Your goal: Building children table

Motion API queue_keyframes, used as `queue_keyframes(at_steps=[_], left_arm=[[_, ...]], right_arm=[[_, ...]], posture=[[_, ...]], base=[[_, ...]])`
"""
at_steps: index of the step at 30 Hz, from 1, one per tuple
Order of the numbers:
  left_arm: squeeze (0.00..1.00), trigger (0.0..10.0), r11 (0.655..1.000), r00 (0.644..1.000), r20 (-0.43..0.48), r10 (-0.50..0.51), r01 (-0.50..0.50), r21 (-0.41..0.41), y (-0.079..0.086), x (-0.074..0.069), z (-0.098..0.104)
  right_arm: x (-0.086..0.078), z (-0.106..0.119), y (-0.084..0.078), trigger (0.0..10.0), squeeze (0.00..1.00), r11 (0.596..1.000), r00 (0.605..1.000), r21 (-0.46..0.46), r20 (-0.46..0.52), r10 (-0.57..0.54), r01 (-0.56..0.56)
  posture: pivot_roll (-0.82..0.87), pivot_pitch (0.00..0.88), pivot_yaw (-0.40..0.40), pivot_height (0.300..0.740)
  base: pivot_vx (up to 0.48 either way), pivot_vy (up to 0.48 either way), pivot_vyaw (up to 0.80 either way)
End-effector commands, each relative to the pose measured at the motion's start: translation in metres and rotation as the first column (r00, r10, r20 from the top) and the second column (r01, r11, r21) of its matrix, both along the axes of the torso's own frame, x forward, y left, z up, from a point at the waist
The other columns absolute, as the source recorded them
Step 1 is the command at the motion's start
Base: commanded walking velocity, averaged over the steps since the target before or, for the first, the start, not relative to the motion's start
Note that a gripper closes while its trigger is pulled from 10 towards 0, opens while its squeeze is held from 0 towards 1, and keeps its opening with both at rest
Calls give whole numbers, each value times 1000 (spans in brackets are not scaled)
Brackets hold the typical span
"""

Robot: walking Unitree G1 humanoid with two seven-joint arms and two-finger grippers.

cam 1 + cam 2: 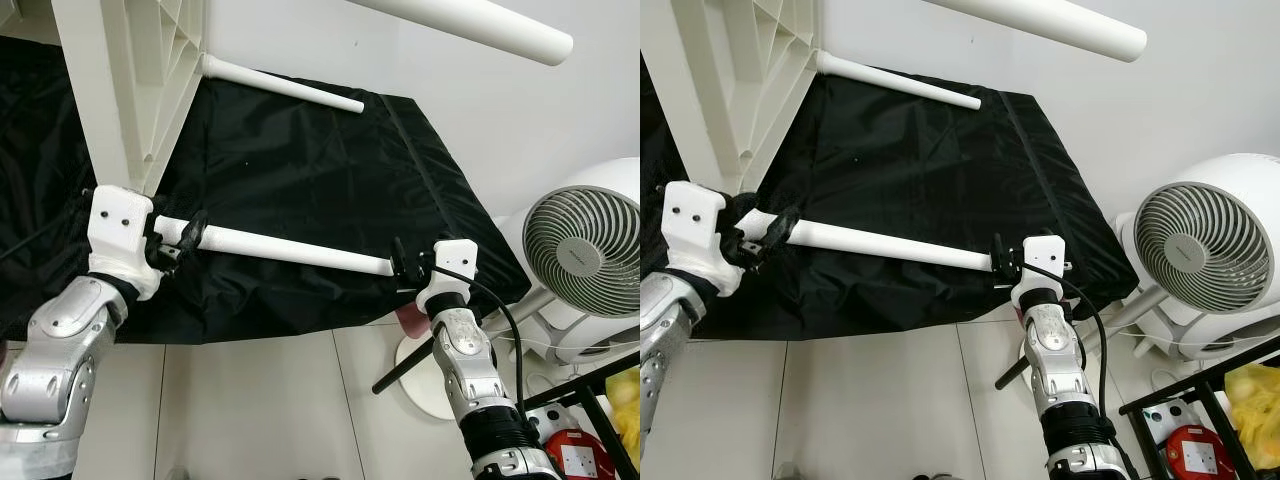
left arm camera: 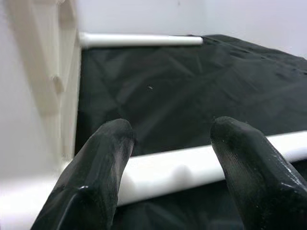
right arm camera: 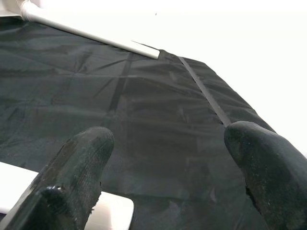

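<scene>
White table leg between both spread tools, left tool, right tool, above black cloth.

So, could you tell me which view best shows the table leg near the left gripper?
The left eye view: the table leg runs whole from the left gripper to the right gripper. The right eye view matches. The left wrist view shows a short stretch, the right wrist view just its end.

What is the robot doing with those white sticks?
It is building a little table. The white tabletop stands on its edge on a black cloth. The left gripper is around the near leg by the tabletop. The right gripper waits open at the leg's free end. Another leg already sticks out behind.
</scene>
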State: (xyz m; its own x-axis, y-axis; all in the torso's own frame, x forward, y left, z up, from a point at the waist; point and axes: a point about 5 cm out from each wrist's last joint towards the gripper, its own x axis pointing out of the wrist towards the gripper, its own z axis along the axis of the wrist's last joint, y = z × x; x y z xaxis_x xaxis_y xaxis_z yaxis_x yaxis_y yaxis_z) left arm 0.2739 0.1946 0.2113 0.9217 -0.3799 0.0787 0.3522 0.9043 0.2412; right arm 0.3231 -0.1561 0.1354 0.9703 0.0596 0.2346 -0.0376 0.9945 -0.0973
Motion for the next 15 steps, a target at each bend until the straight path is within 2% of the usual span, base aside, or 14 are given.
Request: queue_keyframes(at_steps=[1, 6, 9, 14, 15], left_arm=[[0, 10000, 946, 948, -98, -302, 311, 90, -24, -11, -15], [0, 10000, 928, 930, -155, -333, 353, 122, -30, -10, -30], [0, 10000, 896, 904, -231, -360, 404, 183, -36, -4, -52], [0, 10000, 887, 900, -241, -363, 413, 208, -38, 1, -56], [0, 10000, 886, 898, -252, -360, 414, 208, -39, 6, -58]], right_arm=[[-1, -2, -9, 10000, 0, 1000, 1000, 4, -4, -30, 30], [0, -1, -10, 10000, 0, 999, 999, 4, 3, -37, 37], [-1, 1, -13, 10000, 0, 999, 999, 5, 15, -47, 47], [-3, 1, -14, 10000, 0, 999, 998, 7, 16, -54, 54], [-4, 1, -15, 10000, 0, 998, 998, 7, 16, -60, 59]], posture=[[46, 75, -183, 740], [43, 74, -181, 740], [31, 77, -170, 740], [23, 83, -164, 740], [17, 86, -159, 740]], base=[[0, 0, 0], [0, 0, 0], [0, 0, 0], [0, 0, 0], [0, 0, 0]])
